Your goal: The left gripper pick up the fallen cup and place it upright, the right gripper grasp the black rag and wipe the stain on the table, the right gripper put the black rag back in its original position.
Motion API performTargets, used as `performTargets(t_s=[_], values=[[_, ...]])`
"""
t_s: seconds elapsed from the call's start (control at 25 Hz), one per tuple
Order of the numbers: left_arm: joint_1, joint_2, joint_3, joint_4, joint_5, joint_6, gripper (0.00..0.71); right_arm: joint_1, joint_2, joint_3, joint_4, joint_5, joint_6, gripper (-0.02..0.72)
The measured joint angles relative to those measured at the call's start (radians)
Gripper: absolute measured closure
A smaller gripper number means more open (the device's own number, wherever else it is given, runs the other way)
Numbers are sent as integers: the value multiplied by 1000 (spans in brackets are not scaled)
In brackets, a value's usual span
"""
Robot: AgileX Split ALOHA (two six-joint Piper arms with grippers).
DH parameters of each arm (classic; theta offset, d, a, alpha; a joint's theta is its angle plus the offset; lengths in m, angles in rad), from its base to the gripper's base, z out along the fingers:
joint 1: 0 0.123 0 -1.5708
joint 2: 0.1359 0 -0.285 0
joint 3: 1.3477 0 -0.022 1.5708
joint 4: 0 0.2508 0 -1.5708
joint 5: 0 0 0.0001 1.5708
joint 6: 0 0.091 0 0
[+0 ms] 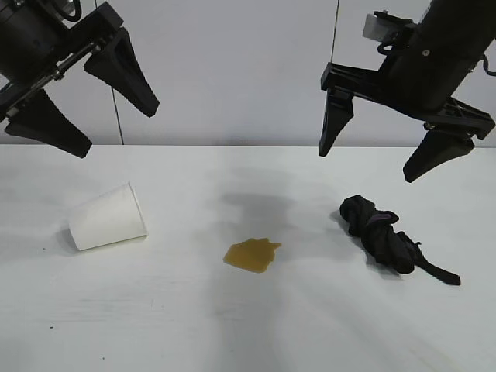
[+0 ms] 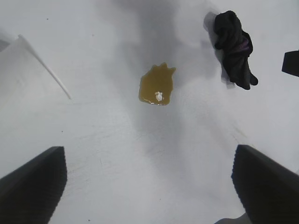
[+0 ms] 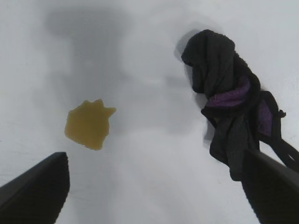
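Note:
The white paper cup (image 1: 108,218) lies on its side at the left of the white table (image 1: 155,310), mouth toward the right; a part of it (image 2: 23,70) shows in the left wrist view. The amber-brown stain (image 1: 251,254) (image 2: 157,85) (image 3: 88,124) sits mid-table. The black rag (image 1: 387,237) (image 2: 235,49) (image 3: 229,102) lies at the right, its strap tail pointing right. My left gripper (image 1: 116,128) (image 2: 149,186) hangs open and empty high above the cup. My right gripper (image 1: 364,164) (image 3: 156,191) hangs open and empty above the rag.
A pale wall rises behind the table's back edge. Shadows of the arms fall on the tabletop behind the stain. Bare tabletop stretches along the front.

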Motion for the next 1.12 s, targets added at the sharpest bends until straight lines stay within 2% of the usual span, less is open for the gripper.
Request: performTargets(t_s=[0.92, 1.12], values=[[0, 0, 0, -31, 0, 0, 20, 0, 0, 0, -1, 0, -3, 9], [0, 0, 0, -20, 37, 0, 20, 0, 0, 0, -1, 0, -11, 9]])
